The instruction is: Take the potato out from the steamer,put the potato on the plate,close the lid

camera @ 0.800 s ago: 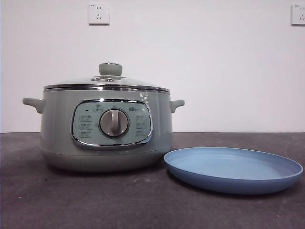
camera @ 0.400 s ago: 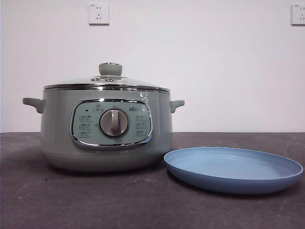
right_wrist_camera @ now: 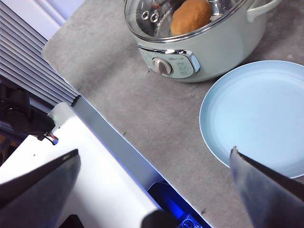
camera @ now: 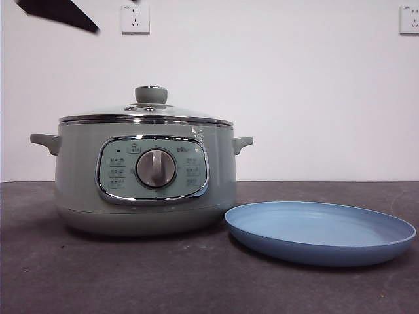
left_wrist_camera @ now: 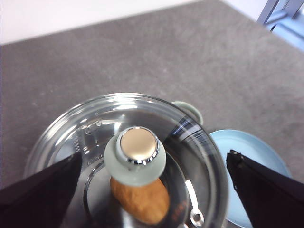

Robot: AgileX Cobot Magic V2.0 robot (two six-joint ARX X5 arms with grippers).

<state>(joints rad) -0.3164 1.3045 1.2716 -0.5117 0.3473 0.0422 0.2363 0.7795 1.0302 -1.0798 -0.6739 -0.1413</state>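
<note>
The sage-green steamer point(camera: 78, 176) stands left of centre on the table, with the glass lid point(camera: 147, 112) closed on it. Through the glass, the golden-brown potato point(left_wrist_camera: 142, 203) lies inside, also seen from the right wrist point(right_wrist_camera: 191, 15); the front view hides it. The light-blue plate point(camera: 321, 232) rests empty beside the pot on the right. My left gripper point(left_wrist_camera: 154, 156) hovers open above the lid's green knob point(left_wrist_camera: 135, 154), apart from it, and shows as a black tip point(camera: 59, 13) at the front view's upper corner. My right gripper point(right_wrist_camera: 154, 151) hangs open high over the table's front edge, holding nothing.
The dark grey table point(camera: 196, 281) runs to a white wall with two sockets point(camera: 135, 18). In the right wrist view a white robot base point(right_wrist_camera: 80, 180) lies past the table's front edge. The pot's side handles point(camera: 44, 142) stick out on both sides.
A black arm tip has come into the front view's top left corner. The steamer, lid and plate have not moved.
</note>
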